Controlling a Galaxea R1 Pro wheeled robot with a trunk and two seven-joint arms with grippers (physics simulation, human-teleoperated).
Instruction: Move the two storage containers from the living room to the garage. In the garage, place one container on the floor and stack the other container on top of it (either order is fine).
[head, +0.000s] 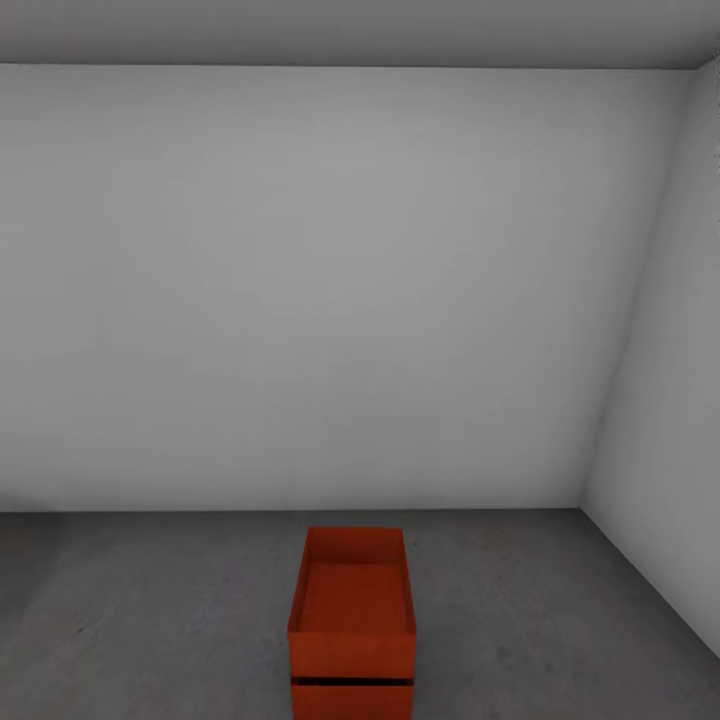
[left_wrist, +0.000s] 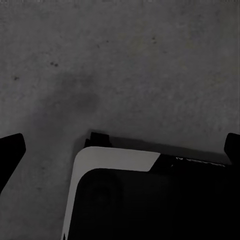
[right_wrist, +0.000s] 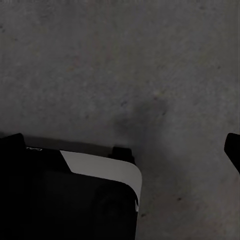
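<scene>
In the head view, two red-orange rectangular open-top storage containers stand stacked on the dark grey mottled concrete floor (head: 150, 620) of the garage, near the lower middle of the picture: the upper container (head: 352, 600) sits squarely on the lower container (head: 352, 700), a thin dark seam marking where they meet, and the upper one's inside looks bare. The stack stands a little way out from the plain light grey back wall (head: 330, 300), and a second light grey side wall (head: 665, 400) meets it at a corner to the right. The left wrist view looks down at the concrete, with the left gripper (left_wrist: 120, 150) spread wide: one dark fingertip (left_wrist: 9, 150) shows at one edge and the other at the opposite edge, nothing between them but floor and a black-and-white corner of the robot base (left_wrist: 115, 160). The right wrist view shows the same: the right gripper (right_wrist: 122, 147) is parted wide and grasps nothing, one dark fingertip (right_wrist: 233, 147) at the edge, with another corner of the black-and-white base (right_wrist: 100, 167) over the concrete.
</scene>
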